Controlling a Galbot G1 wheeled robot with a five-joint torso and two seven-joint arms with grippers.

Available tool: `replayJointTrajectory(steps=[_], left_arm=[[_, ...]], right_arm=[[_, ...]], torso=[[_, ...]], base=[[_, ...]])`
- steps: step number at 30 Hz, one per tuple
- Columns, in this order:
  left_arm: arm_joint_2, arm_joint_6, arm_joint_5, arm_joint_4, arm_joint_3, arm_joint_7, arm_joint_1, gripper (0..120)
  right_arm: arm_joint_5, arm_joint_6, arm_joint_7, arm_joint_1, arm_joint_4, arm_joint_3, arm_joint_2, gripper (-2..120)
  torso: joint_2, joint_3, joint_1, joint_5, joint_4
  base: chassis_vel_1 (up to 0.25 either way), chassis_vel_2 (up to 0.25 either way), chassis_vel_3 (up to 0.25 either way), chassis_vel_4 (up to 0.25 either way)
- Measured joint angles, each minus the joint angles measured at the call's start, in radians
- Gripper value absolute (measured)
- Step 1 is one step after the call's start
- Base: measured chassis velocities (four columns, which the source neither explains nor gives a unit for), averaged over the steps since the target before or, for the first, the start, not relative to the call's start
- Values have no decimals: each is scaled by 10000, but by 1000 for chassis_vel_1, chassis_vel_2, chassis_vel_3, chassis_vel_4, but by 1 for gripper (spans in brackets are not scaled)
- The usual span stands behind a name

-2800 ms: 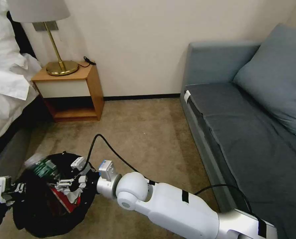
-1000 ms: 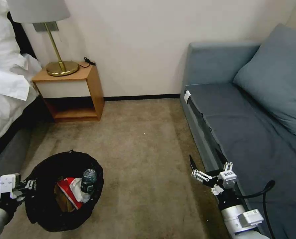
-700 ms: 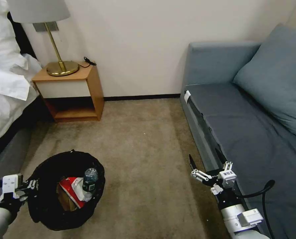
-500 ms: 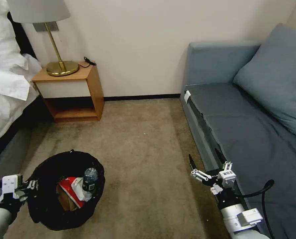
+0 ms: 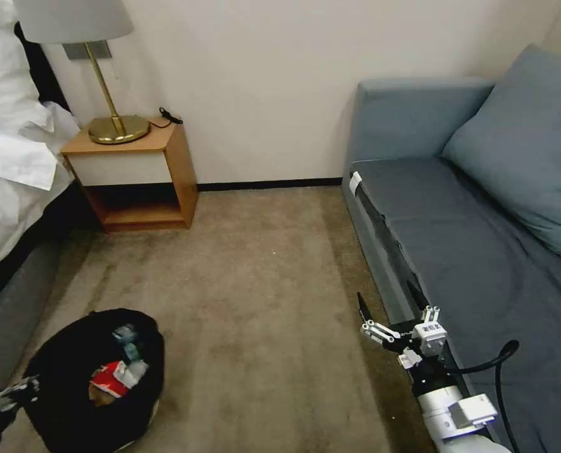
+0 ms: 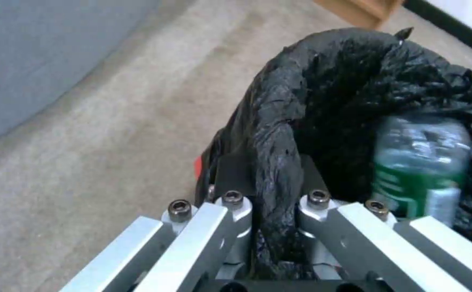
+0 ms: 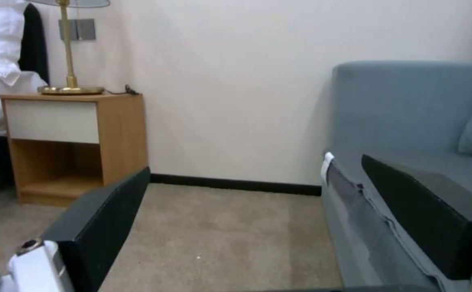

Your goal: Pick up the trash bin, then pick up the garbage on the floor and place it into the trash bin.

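The trash bin point(image 5: 72, 384), lined with a crinkly black bag, hangs tilted at the lower left over the carpet. My left gripper point(image 5: 25, 385) is shut on its rim; in the left wrist view the fingers point(image 6: 230, 202) pinch a fold of the black bag point(image 6: 279, 162). Garbage lies inside: a clear bottle with a green label point(image 6: 419, 170) point(image 5: 126, 336) and a red-white packet point(image 5: 113, 376). My right gripper point(image 5: 387, 305) hovers open and empty beside the sofa's front edge, its black pads point(image 7: 101, 219) spread wide apart.
A blue-grey sofa point(image 5: 481, 251) runs along the right. A wooden nightstand point(image 5: 135, 176) with a brass lamp point(image 5: 113, 94) stands at the back wall. A bed with white linen point(image 5: 9, 170) borders the left. Beige carpet point(image 5: 261, 283) lies open between them.
The right arm pulled back from over the bin to the sofa side, leaving the bottle inside. The left gripper has since carried the bin down and to the left, tilting it.
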Motion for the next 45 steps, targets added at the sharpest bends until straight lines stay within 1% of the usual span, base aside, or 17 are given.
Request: replayJointTrajectory(steps=[8,12,15,17,25,27,28,30,32,33,34,35,36,39,41,43,45], left_arm=[[-19,-239,-4,182,-31,-25,-22,7],[-10,-493,483,197,-35,-52,49,19],[1,-588,766,155,-158,12,200,36],[5,-595,793,105,-208,47,235,37],[-138,-695,1408,-856,-936,1279,781,70],[-152,-719,1420,-908,-980,1301,799,72],[-232,-915,1454,-1158,-1139,1378,867,80],[-296,-1259,1455,-1317,-1168,1429,891,84],[-455,-2563,1440,-1660,-1010,1516,958,93],[-663,-3640,1479,-2080,-602,1625,1094,98],[-802,-4161,1582,-2350,-395,1683,1175,98],[-802,-4161,1582,-2350,-395,1683,1175,98],[-1090,-4928,1894,-2832,-141,1781,1278,100],[-1627,-5861,2704,-3575,290,2033,1252,100],[-1723,-6009,2913,-3680,415,2051,1208,100],[-2028,-6648,3772,-4065,1316,2104,1141,100],[-2076,-6815,3957,-4140,1633,2109,1173,100]], right_arm=[[7,-5,0,3,-1,-2,-2,100],[9,-7,-2,5,-1,-4,-2,100],[10,-8,-3,5,-1,-5,-3,100],[10,-8,-3,5,-1,-5,-3,100],[10,-9,-3,7,-1,-5,-2,100],[10,-9,-3,7,-1,-4,-2,100],[10,-8,-4,7,-1,-5,-3,100],[10,-9,-4,7,-1,-5,-2,100],[10,-9,-4,6,-1,-5,-4,100],[11,-8,-4,10,-1,-5,-4,100],[11,-9,-4,9,-1,-5,-3,100],[11,-9,-4,9,-1,-5,-3,100],[11,-9,-4,7,-1,-5,-3,100],[10,-10,-4,9,-1,-5,-4,100],[11,-10,-4,9,-2,-5,-4,100],[11,-10,-4,10,-1,-5,-4,100],[11,-9,-4,6,-2,-5,-4,100]], torso=[[0,0,0,1,0],[0,0,1,4,0],[0,0,0,2,0],[0,0,0,2,0],[0,-1,0,2,0],[0,-1,0,3,0],[0,-1,0,2,1],[0,0,0,2,1],[0,-1,0,4,1],[0,-1,0,3,-2],[0,0,0,-4,-1],[0,0,0,-4,-1],[0,-1,0,2,-2],[0,-1,0,5,1],[0,-1,0,4,2],[0,0,0,3,-2],[0,0,0,3,-2]], base=[[0,0,0,0],[0,0,0,0],[0,0,0,0],[0,0,0,0],[0,0,0,0],[0,0,0,0],[0,0,0,0],[0,0,0,0],[0,0,0,0],[0,0,0,0],[0,0,0,0],[0,0,0,0],[0,0,0,0],[0,0,0,0],[0,0,0,0],[0,0,0,0],[0,0,0,0]])
